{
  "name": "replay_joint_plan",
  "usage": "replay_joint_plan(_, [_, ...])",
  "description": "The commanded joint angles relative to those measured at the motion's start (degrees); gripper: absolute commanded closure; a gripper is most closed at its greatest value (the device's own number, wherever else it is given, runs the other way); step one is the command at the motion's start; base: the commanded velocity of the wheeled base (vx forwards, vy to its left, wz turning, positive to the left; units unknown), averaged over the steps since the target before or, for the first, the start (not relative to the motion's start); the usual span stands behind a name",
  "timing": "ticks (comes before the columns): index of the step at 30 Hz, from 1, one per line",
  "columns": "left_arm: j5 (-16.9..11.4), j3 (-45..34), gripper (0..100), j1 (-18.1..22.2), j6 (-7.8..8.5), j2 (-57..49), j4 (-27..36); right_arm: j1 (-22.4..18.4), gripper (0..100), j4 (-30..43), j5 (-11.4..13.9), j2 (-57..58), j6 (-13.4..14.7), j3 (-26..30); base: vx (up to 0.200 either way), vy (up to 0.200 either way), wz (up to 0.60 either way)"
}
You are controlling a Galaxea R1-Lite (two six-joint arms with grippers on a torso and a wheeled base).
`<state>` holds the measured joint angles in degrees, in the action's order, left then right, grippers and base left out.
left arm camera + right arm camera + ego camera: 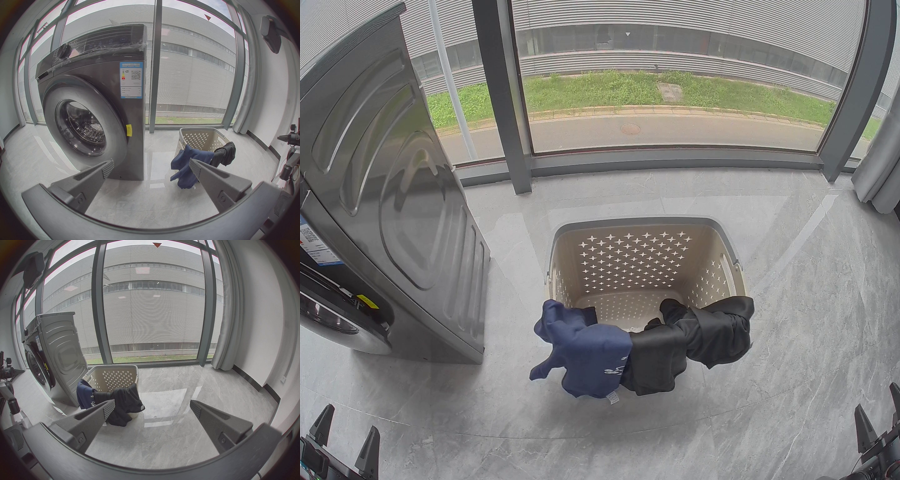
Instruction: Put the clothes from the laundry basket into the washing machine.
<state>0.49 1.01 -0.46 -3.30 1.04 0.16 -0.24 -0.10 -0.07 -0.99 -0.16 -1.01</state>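
Observation:
A beige laundry basket [631, 253] stands on the floor in the middle of the head view. A navy garment [584, 350] and a black garment [690, 340] hang over its near rim. The dark grey washing machine [394, 200] stands to the left, its round drum opening [82, 128] facing my left arm. My left gripper [345, 440] is open at the lower left, well short of the basket. My right gripper [878, 419] is open at the lower right, also apart from the clothes. In the wrist views both grippers [150, 165] [150, 405] hold nothing.
Tall windows with dark frames [503, 94] run behind the basket. A grey curtain [878, 169] hangs at the far right. Bare grey tile floor [800, 262] lies around the basket on all sides.

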Motion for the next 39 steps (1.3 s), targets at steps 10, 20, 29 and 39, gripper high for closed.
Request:
replay_joint_plan(10, [0.0,-0.9,0,0.0,-0.04,-0.9,0.0,0.0,0,0.0,0.0,1.0,0.0,1.0,0.0,0.2,0.0])
replay_joint_plan(20, [0.0,-0.9,0,0.0,-0.04,-0.9,0.0,0.0,0,0.0,0.0,1.0,0.0,1.0,0.0,0.14,0.0])
replay_joint_plan(29, [0.0,-0.9,0,0.0,-0.04,-0.9,0.0,0.0,0,0.0,0.0,1.0,0.0,1.0,-0.067,0.0,0.0])
replay_joint_plan(39, [0.0,-0.9,0,0.0,-0.04,-0.9,0.0,0.0,0,0.0,-0.1,1.0,0.0,1.0,-0.06,0.0,0.0])
